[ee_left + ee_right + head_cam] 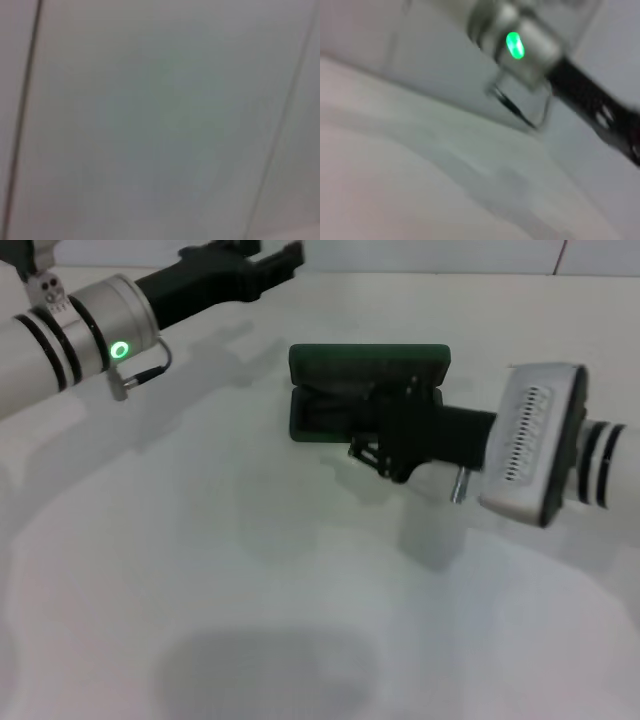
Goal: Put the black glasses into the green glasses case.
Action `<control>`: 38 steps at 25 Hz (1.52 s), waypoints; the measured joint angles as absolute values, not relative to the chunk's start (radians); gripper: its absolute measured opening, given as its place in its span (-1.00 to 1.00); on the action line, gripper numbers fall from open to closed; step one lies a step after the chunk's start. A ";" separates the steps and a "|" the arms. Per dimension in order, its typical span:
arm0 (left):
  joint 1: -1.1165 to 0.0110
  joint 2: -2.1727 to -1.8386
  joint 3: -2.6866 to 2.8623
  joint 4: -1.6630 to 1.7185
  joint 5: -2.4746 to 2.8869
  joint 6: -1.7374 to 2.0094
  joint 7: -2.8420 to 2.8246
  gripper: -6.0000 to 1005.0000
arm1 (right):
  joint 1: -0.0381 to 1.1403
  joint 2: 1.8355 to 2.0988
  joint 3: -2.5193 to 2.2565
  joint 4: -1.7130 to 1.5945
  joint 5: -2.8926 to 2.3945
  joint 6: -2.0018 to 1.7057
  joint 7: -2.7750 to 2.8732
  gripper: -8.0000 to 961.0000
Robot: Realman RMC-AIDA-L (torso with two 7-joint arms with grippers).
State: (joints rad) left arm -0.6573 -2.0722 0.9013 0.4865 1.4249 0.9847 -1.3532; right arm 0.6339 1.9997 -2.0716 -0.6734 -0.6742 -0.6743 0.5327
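1. The right gripper (372, 445) reaches in from the right edge of the head view to the middle of the frame, its black body lying over the open front of the green glasses case (368, 362). Whether its fingers are spread or closed cannot be told, since dark gripper and dark lining merge there.
2. The case sits in the upper middle of the head view on the white table (250, 570). Its lid stands up behind the tray, and the dark-lined tray faces the camera.
3. Thin dark shapes lie inside the tray near the gripper's tip; they may be the black glasses, but the glasses cannot be picked out with any certainty.
4. The left gripper (270, 265) is held in the upper left of the head view, well apart from the case, pointing toward the upper middle of the frame. Its fingers are open.
5. A green light (120, 350) glows on the silver wrist of the left arm. The same light (515, 45) appears at the top of the right wrist view, with the arm's black part running to the right edge.
6. The left wrist view shows only a pale, blurred surface crossed by faint lines.
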 joint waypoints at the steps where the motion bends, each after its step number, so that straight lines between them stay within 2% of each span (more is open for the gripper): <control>1: -0.665 -2.068 0.902 0.500 1.485 0.948 -1.396 0.40 | 0.632 1.988 -2.068 -0.674 -0.698 -0.720 0.572 -0.24; 5: -0.745 -2.068 0.903 0.516 1.741 0.847 -1.534 0.40 | 0.618 1.923 -1.947 -0.643 -0.849 -1.057 0.798 -0.22; 7: -0.789 -2.083 0.909 0.516 1.816 0.809 -1.549 0.40 | 0.607 1.906 -1.803 -0.578 -0.912 -1.283 0.844 -0.21; 9: -0.816 -2.091 0.938 0.514 1.834 0.785 -1.552 0.40 | 0.607 1.900 -1.674 -0.511 -0.977 -1.467 0.853 -0.20; 13: -0.864 -2.092 1.042 0.495 1.829 0.730 -1.564 0.40 | 0.596 1.905 -1.524 -0.471 -1.115 -1.646 0.855 -0.18; 19: -0.903 -2.093 1.250 0.466 1.843 0.602 -1.662 0.40 | 0.586 1.927 -1.504 -0.473 -1.168 -1.621 0.856 -0.15; 25: -0.905 -2.091 1.375 0.472 1.842 0.609 -1.695 0.39 | 0.586 1.933 -1.501 -0.469 -1.176 -1.581 0.860 -0.12; 29: -0.886 -2.091 1.416 0.477 1.842 0.619 -1.699 0.40 | 0.587 1.932 -1.500 -0.468 -1.183 -1.548 0.877 -0.10; 38: -0.757 -2.097 1.451 0.614 1.818 0.624 -1.681 0.40 | 0.593 1.935 -1.499 -0.476 -1.195 -1.514 0.880 -0.05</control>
